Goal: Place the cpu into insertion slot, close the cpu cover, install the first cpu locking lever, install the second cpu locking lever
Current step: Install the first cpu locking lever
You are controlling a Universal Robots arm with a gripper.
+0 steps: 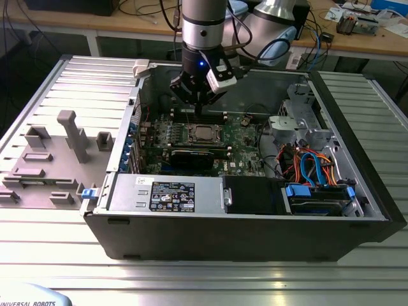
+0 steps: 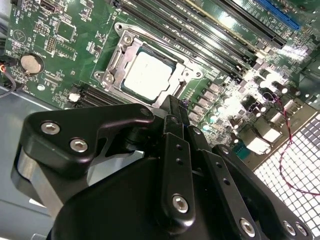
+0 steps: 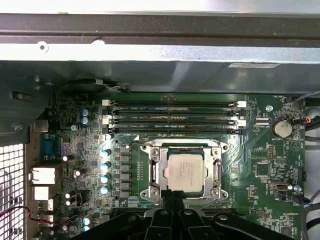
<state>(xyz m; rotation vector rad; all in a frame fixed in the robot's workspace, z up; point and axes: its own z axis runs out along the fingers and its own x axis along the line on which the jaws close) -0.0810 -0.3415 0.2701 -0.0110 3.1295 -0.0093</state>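
The cpu, a square chip with a silvery top, lies flat in the insertion slot on the green board. The silver cpu cover lies down around it as a frame, the chip's top showing through its cut-out. In the second wrist view the cpu sits just beyond my fingertips, with the cover along its edge. My gripper hangs just above the board at the socket's far side, shut and holding nothing. How the locking levers stand I cannot tell.
Several empty memory slots run beside the socket. A black card lies on its near side. The case wall rises at the exterior view's left, a power supply sits in front, and drive cables at the right.
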